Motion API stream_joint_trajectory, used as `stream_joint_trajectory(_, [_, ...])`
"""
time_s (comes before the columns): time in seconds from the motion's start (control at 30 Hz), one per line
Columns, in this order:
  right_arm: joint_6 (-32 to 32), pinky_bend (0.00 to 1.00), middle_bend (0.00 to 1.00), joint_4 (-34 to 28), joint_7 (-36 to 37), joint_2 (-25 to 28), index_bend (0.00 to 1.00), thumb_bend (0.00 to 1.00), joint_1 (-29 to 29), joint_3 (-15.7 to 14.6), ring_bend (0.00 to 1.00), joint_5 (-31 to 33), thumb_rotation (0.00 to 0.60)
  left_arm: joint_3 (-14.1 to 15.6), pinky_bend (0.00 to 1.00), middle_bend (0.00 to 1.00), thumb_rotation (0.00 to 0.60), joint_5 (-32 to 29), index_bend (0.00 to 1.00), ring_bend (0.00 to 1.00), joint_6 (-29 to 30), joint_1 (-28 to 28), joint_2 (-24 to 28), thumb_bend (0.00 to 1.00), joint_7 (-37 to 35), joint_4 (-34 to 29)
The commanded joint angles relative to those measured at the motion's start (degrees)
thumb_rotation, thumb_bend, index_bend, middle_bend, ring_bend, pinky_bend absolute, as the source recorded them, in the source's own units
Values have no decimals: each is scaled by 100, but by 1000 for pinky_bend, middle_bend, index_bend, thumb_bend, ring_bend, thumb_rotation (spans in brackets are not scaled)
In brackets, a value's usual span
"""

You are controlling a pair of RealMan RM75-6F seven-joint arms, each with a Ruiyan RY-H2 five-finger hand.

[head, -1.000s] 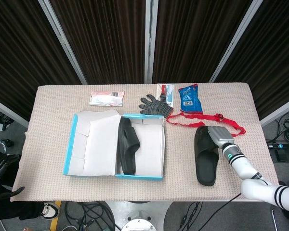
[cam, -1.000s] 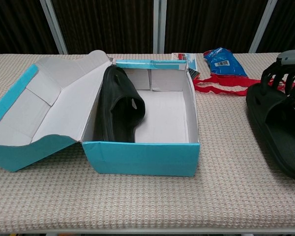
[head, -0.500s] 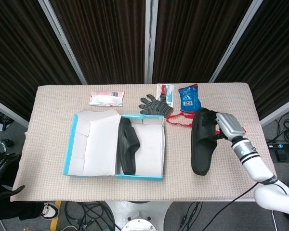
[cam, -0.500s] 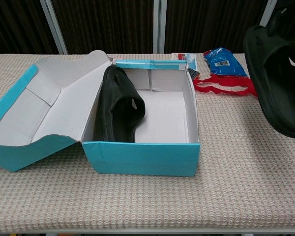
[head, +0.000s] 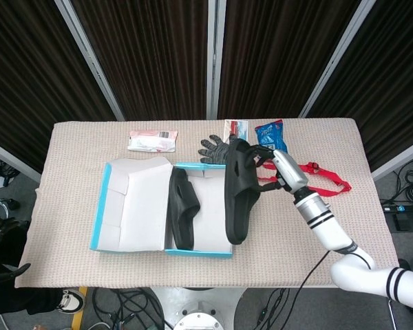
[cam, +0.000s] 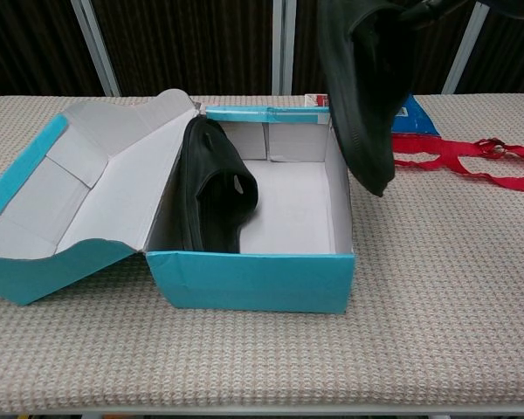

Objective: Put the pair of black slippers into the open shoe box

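- The right arm reaches in from the lower right toward the shoe box (head: 162,206), its forearm slanting up to the right hand (head: 279,167), which sits just past the box's right wall.
- The right hand grips one black slipper (head: 238,190) by its strap, fingers curled through it; the slipper hangs tilted in the air, sole toward the box, over the box's right wall.
- In the chest view that slipper's lower end dangles just outside the right wall, above the rim and clear of the table (head: 76,158).
- The second slipper (head: 181,206) stands on its side inside the box, against the left wall beside the opened lid (head: 134,206).
- White box floor lies open between the boxed slipper and the right wall.
- A red strap (head: 316,173) lies on the table right of the box, under the forearm.
- The left hand (head: 0,237) sits dark at the frame's left edge, well away from the box; whether it is open cannot be told.
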Motion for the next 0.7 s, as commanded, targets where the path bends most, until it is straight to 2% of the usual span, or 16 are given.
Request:
stream_joint_trajectory(0.03, [-193, 426, 512, 435, 659, -473, 506, 135, 225, 46, 418, -278, 600, -18, 102, 126, 600, -66, 175, 30, -71, -2, -7, 98, -29, 33])
stream_joint_trajectory(0.33, [-525, 426, 508, 1505, 1784, -1195, 509, 104, 620, -108, 417, -857, 600, -66, 101, 126, 600, -143, 175, 30, -84, 25, -129, 98, -265, 364])
stream_joint_trajectory(0.7, [-668, 426, 508, 2320, 2114, -1639, 509, 107, 909, -352, 418, -1168, 600, -99, 101, 126, 600, -160, 175, 30, -98, 25, -261, 97, -431, 636])
